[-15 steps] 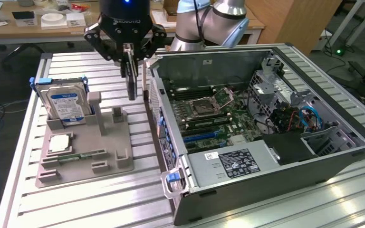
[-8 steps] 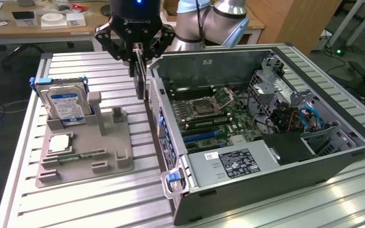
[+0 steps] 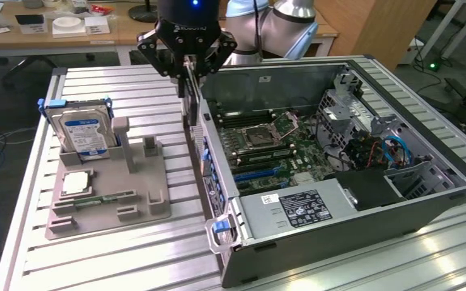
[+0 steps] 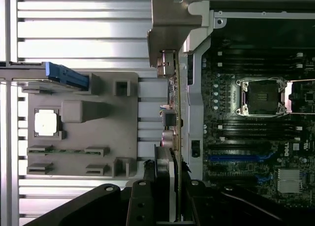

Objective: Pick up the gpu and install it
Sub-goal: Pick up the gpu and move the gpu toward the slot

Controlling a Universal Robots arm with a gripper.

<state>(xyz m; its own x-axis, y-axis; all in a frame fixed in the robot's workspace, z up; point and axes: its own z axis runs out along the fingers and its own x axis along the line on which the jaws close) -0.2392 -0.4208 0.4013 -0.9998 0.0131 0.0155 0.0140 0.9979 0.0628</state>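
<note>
Dark, thin gpu [image 3: 189, 100] hangs on edge, pinched between the fingers of the gripper [image 3: 187, 79]; jaws closed on the card's upper end, nothing else held. The card is up in the air over the middle of the table [image 3: 119, 254], at the side wall of the open computer case [image 3: 427, 142] that faces the grey tray [image 3: 107, 203]; it is not in any slot.

Handling, as a guess: light and stiff, but fragile. The flat faces carry small parts, so bare board margins are the safe place to take hold; avoid the contact edge and the chips. A card this thin could pivot in a pinch this narrow. The pale metal bracket [image 4: 170, 19] is the sturdiest end.

The exterior view gives the height: the card is clear of the table and hangs about level with the case rim; the hard drive [image 3: 83, 136] stands upright in the tray towards the table's far edge, with a chip [image 3: 75, 182] and a memory stick [image 3: 95, 200] lying nearer the table's front edge. Inside the case are the motherboard [image 3: 273, 148] and the power supply [image 3: 298, 209].

The wrist view gives the alignment: the gpu [image 4: 173, 113] is seen edge-on, bracket at the end away from the gripper [image 4: 167, 179], running along the case wall line; the blue slots [image 4: 241, 158] sit well off to one side of it, and the processor socket [image 4: 261, 95] is open.
</note>
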